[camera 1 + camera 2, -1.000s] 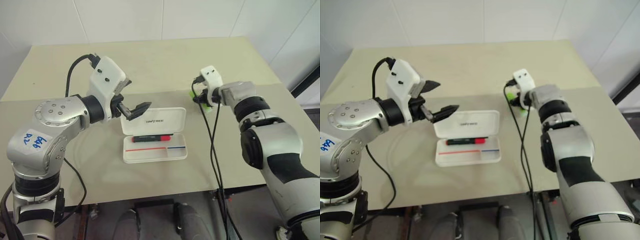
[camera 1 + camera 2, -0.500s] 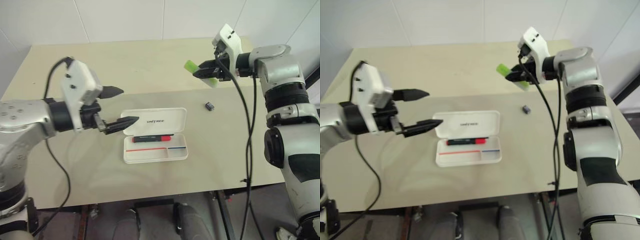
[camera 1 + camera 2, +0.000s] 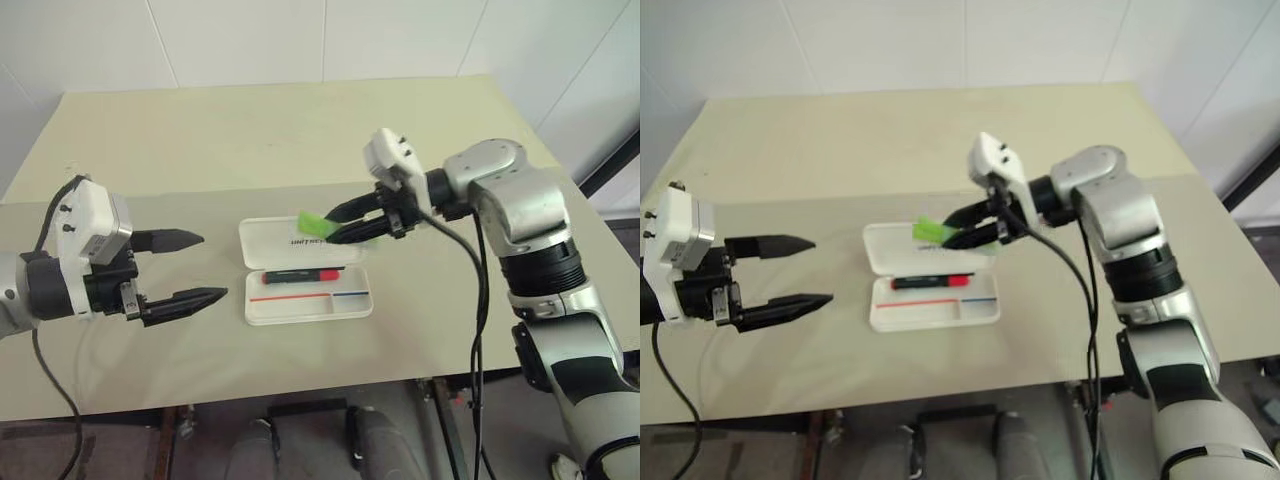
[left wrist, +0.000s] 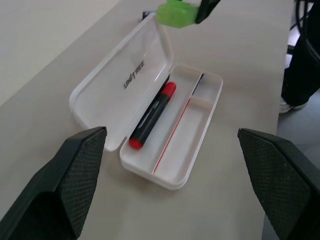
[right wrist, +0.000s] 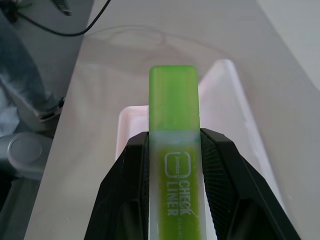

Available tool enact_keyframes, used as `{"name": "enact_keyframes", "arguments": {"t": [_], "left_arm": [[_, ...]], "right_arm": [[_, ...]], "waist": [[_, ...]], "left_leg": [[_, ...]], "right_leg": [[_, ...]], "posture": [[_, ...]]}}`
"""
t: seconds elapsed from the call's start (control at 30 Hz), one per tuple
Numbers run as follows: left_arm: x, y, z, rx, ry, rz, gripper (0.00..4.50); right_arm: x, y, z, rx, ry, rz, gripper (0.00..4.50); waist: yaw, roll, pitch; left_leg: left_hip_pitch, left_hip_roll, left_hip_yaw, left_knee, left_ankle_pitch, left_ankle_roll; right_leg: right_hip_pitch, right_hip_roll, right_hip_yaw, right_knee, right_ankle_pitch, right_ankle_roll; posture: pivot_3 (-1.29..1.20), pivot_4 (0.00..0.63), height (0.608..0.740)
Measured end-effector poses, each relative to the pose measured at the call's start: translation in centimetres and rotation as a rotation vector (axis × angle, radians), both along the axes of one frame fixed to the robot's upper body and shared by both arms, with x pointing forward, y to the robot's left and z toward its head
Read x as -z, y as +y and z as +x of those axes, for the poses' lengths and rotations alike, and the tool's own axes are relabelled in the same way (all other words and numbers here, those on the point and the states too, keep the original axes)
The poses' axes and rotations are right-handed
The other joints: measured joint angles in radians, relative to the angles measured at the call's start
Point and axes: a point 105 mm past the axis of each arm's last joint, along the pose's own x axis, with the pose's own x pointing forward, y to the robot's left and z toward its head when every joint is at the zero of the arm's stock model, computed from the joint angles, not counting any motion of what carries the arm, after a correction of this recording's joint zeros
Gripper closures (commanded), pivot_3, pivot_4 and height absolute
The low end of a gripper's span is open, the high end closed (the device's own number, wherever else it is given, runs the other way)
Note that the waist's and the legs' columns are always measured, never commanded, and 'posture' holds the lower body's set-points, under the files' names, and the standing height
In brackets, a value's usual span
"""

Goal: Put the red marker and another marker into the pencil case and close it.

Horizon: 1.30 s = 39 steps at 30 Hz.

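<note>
The white pencil case (image 3: 300,308) lies open in the middle of the table, lid flat behind the tray. The red marker (image 3: 300,275), black with a red cap, rests in the tray's rear compartment. My right gripper (image 3: 335,232) is shut on the light-green marker (image 3: 312,225) and holds it in the air over the lid, pointing left. In the right wrist view the green marker (image 5: 174,100) sticks out between the black fingers (image 5: 125,190). My left gripper (image 3: 213,266) stands open and empty to the left of the case, pointing at it. The left wrist view shows the case (image 4: 185,150) and the red marker (image 4: 152,117).
The beige table (image 3: 200,130) has a seam running across it just behind the case. Black cables (image 3: 480,300) hang from my right wrist over the table's front right edge. White tiled wall stands behind the far edge.
My right gripper has carried the green marker from the far right of the table leftwards to above the case lid. My left gripper has drawn back to the left, away from the case.
</note>
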Motion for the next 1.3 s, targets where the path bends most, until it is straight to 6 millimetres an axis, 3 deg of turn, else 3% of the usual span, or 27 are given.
{"name": "enact_keyframes", "arguments": {"t": [0.3, 0.47, 0.73, 1.13, 1.3], "left_arm": [[1.9, -0.3, -1.4, 0.034, 0.089, 0.046, 0.00], [2.0, -0.2, -1.4, 0.032, 0.083, 0.058, 0.00], [2.2, -0.3, -1.3, 0.025, 0.085, 0.061, 0.00], [2.3, -0.4, -1.3, 0.016, 0.078, 0.071, 0.00], [2.5, -0.4, -1.3, 0.008, 0.085, 0.072, 0.00]], "right_arm": [[4.0, 2.6, -0.6, -0.030, 0.032, -0.116, 3.42], [6.1, 4.1, -1.3, -0.068, 0.045, -0.165, 3.42], [7.4, 5.7, -2.0, -0.092, 0.050, -0.169, 3.42], [8.5, 7.2, -1.4, -0.065, 0.020, -0.182, 3.42], [8.5, 7.1, -1.4, -0.078, 0.010, -0.189, 1.68]], "waist": [[0.003, -0.001, -0.001], [0.001, -0.001, -0.001], [0.002, -0.002, -0.001], [0.002, -0.002, -0.001], [0.002, -0.002, -0.002]], "left_leg": [[-0.001, 0.002, 0.000, -0.001, -0.002, -0.001], [-0.001, 0.003, 0.000, -0.002, -0.002, -0.002], [-0.001, 0.003, 0.000, -0.002, -0.002, -0.002], [-0.001, 0.004, 0.000, -0.002, -0.002, -0.003], [-0.001, 0.004, 0.000, -0.002, -0.002, -0.003]], "right_leg": [[-0.002, 0.000, -0.004, 0.000, -0.002, -0.004], [-0.003, 0.002, -0.004, 0.000, -0.003, -0.005], [-0.003, 0.002, -0.004, 0.001, -0.003, -0.005], [-0.003, 0.002, -0.004, 0.000, -0.003, -0.005], [-0.003, 0.002, -0.004, 0.000, -0.003, -0.005]], "posture": [[0.00, 0.150, 0.740], [0.00, 0.150, 0.740], [0.00, 0.150, 0.740], [0.00, 0.150, 0.740], [0.00, 0.150, 0.740]]}}
